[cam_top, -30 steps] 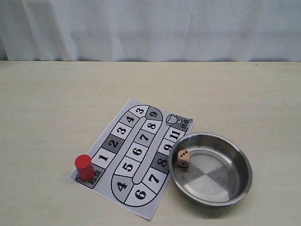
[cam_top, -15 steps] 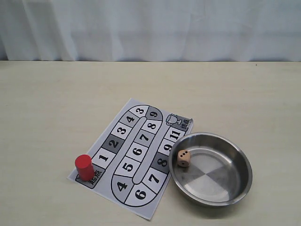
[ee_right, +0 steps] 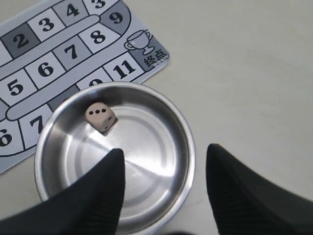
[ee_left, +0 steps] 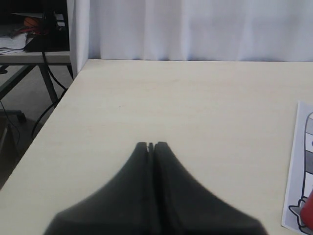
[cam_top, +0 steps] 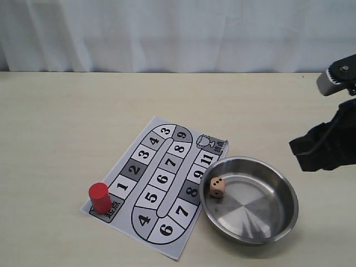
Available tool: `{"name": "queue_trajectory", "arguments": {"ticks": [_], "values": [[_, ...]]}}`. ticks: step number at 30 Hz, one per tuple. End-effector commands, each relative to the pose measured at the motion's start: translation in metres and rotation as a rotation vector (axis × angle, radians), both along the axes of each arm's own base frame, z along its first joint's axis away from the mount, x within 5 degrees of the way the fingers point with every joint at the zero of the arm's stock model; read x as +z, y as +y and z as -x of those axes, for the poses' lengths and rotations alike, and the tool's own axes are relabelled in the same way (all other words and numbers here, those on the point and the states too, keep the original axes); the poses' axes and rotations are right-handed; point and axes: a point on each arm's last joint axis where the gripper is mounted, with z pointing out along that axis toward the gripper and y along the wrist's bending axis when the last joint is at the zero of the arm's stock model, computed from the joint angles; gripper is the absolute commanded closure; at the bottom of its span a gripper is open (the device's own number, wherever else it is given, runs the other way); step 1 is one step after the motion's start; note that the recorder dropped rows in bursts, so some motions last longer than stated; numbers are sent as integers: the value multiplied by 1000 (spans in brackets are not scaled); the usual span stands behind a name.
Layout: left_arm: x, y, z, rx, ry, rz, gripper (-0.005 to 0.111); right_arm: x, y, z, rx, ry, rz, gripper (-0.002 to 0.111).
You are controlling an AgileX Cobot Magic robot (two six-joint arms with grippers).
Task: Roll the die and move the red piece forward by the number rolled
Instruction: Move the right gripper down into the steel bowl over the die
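The red piece stands upright on the board's labelled corner square, beside square 1. The tan die rests inside the steel bowl, near the wall closest to the board. In the right wrist view the die shows a three-pip face. My right gripper hangs open above the bowl's rim, with nothing between its fingers and apart from the die. My left gripper is shut and empty over bare table, left of the board's edge, where a sliver of the red piece shows.
The bowl sits on the table touching the board's right side near squares 8 to 11. The right arm's black body hovers at the right edge. A white curtain backs the table. The table's left edge drops to floor and a desk.
The right arm has come into the exterior view from the right side. The die, the red piece, the bowl and the board have not moved.
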Motion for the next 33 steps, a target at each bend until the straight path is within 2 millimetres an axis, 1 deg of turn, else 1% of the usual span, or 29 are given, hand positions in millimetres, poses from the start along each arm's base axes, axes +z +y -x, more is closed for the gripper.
{"name": "queue_trajectory", "arguments": {"ticks": [1,6,9,12,13,16,21,25,28,33], "values": [[3,0,0,-8,-18,-2,107,-4,11,-16,36,58,6,59],[3,0,0,-8,-18,-2,107,-8,24,-31,85,92,23,59],[3,0,0,-8,-18,-2,107,-16,34,-38,151,119,59,59],[3,0,0,-8,-18,-2,107,-25,44,-46,178,154,69,54],[3,0,0,-8,-18,-2,107,-30,46,-51,178,173,71,50],[3,0,0,-8,-18,-2,107,-43,49,-59,180,226,83,46],[3,0,0,-8,-18,-2,107,-68,52,-69,176,296,101,46],[3,0,0,-8,-18,-2,107,-83,54,-73,170,340,104,46],[3,0,0,-8,-18,-2,107,-92,56,-77,155,353,83,46],[3,0,0,-8,-18,-2,107,-100,62,-80,195,350,41,46]]}}
